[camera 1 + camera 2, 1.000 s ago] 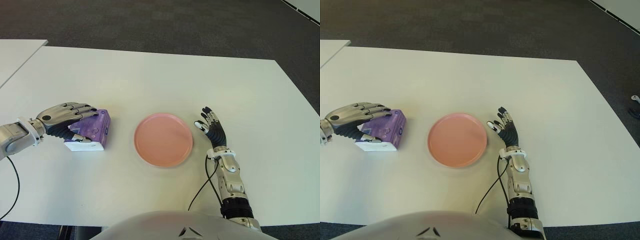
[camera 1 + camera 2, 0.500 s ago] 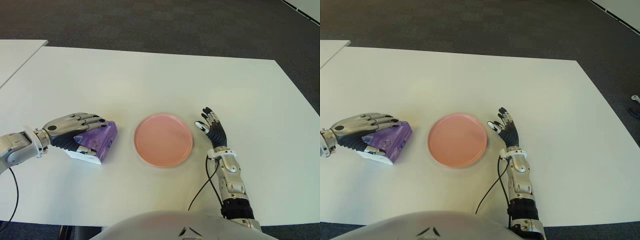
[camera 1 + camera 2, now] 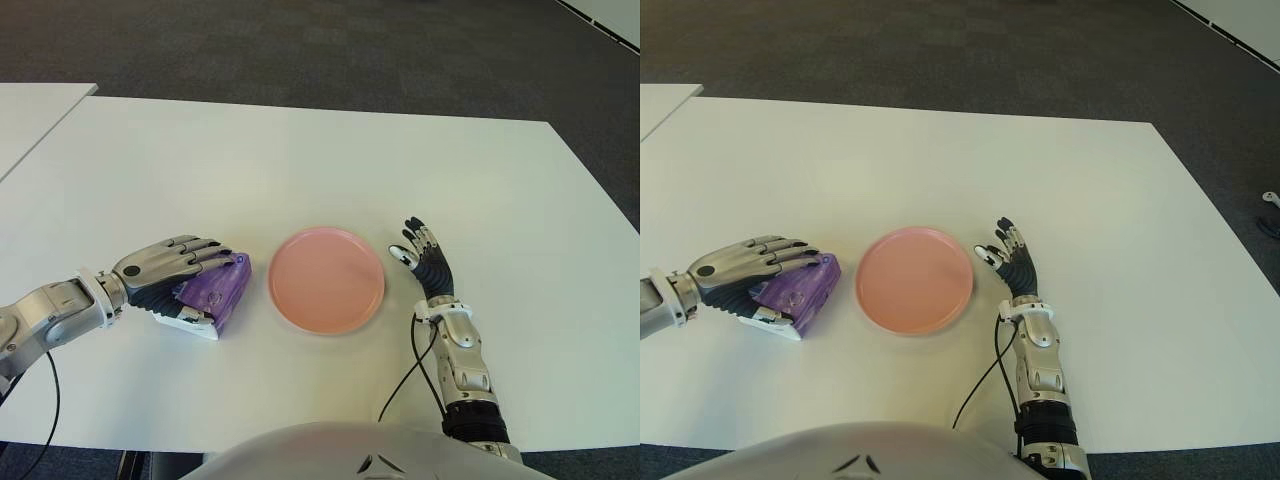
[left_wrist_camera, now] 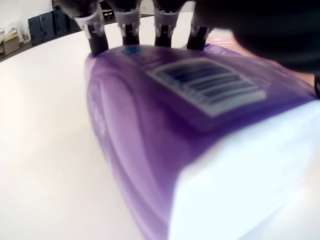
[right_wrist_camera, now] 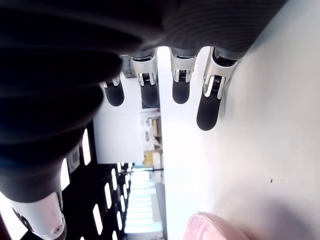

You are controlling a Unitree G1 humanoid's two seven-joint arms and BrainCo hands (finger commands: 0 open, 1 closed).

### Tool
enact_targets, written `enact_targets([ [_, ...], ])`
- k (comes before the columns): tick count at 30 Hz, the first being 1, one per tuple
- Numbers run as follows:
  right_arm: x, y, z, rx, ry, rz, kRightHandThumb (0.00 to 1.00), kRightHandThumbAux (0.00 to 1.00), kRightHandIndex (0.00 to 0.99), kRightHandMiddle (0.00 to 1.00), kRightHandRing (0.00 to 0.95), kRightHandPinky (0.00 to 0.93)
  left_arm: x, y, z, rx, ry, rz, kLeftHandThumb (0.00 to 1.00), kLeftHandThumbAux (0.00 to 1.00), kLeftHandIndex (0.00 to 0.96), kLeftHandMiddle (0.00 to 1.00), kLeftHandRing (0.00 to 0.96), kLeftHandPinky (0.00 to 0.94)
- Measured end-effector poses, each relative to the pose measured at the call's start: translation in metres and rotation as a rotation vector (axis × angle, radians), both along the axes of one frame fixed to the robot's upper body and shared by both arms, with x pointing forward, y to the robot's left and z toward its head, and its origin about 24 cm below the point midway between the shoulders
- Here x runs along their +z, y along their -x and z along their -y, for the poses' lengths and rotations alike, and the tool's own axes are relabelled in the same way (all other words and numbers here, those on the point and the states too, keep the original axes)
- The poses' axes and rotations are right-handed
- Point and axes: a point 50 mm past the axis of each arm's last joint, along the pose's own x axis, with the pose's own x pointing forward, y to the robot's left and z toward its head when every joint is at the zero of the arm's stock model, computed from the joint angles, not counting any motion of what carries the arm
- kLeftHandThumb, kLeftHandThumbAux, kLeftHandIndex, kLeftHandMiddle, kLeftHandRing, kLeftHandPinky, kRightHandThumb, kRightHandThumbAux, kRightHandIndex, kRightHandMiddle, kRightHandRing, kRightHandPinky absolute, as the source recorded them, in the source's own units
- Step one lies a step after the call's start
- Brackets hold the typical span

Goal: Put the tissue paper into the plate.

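Touching tissue pack [image 3: 213, 290]: left hand [image 3: 168, 272].

One tissue pack [image 3: 208, 292], one pink plate [image 3: 326, 280], two hands, and seemingly two tables.

White table [image 3: 300, 160]; dark grey carpet [image 3: 300, 45] beyond.

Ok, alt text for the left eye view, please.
The robot's left hand touches a purple tissue pack just left of an empty pink plate on a white table. Its right hand shows open beside the plate's right edge.
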Motion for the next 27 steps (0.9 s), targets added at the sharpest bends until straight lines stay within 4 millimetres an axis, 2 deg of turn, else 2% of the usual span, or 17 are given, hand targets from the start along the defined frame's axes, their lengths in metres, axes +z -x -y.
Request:
enact_targets([
  [12,0.0,0.0,0.0,0.003,-0.001,-0.001,0.035,0.713,0.0,0.03,0.009,0.021,0.007,0.001,-0.005,0.056,0.052,0.043,0.221,0.174,0.0,0.0,0.0,0.0],
  [27,0.0,-0.001,0.0,0.004,-0.004,-0.002,0.05,0.735,0.0,0.033,0.015,0.03,0.009,0.006,-0.012,0.105,0.085,0.062,0.192,0.231,0.0,0.0,0.0,0.0],
])
